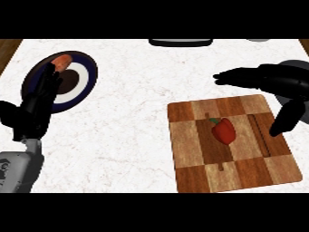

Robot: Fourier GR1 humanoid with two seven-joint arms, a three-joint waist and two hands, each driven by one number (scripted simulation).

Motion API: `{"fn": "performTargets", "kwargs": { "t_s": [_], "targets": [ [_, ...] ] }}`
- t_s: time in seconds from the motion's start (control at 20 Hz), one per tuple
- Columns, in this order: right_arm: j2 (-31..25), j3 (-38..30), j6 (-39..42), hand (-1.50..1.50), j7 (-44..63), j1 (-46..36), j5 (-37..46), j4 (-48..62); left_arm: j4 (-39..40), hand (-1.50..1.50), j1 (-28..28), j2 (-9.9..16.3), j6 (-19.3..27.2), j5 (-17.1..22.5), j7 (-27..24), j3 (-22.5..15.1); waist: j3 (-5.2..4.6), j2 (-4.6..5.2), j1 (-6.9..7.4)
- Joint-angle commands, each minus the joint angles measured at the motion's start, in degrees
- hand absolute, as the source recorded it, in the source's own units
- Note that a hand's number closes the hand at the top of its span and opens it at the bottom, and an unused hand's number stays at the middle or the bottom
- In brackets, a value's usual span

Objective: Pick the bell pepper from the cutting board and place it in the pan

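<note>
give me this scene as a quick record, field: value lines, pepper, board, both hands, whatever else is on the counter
bell pepper: red, green stem, lying near the middle of the board, not held
cutting board: wooden, on the counter's right half
right hand: open, above the board's far right corner, thumb hanging over the board's right edge, apart from the pepper
left hand: open, resting at the left, fingers up
plate: dark rim, far left, orange item on it
counter: white marble

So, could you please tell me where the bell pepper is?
In the head view, the bell pepper lies mid cutting board at right, below the open right robot hand.
</note>
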Motion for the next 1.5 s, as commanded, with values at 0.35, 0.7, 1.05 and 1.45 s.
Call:
{"fn": "performTargets", "kwargs": {
  "t_s": [0.35,0.7,1.05,1.45],
  "targets": [
    [5.2,4.4,1.2,-1.5,-6.9,-0.3,10.4,6.7,-1.4,0.0,-1.0,-1.0,-0.1,-2.2,1.5,0.3,0.01,0.1,0.15],
    [8.2,5.0,-2.4,-1.5,-6.4,2.7,16.2,5.7,-2.0,0.0,1.2,-2.4,-0.7,-3.1,1.6,0.4,0.01,-0.02,-0.09],
    [7.4,6.2,-3.6,-1.5,-3.3,2.6,24.5,3.1,2.3,0.0,1.5,-3.8,-1.2,-4.1,-3.2,1.7,-0.02,-0.06,-0.39],
    [13.4,5.8,-3.7,-1.5,-1.6,5.1,31.8,5.1,-4.6,0.0,1.6,-4.1,-1.5,-3.7,2.9,2.1,0.01,-0.11,-0.1]
  ]
}}
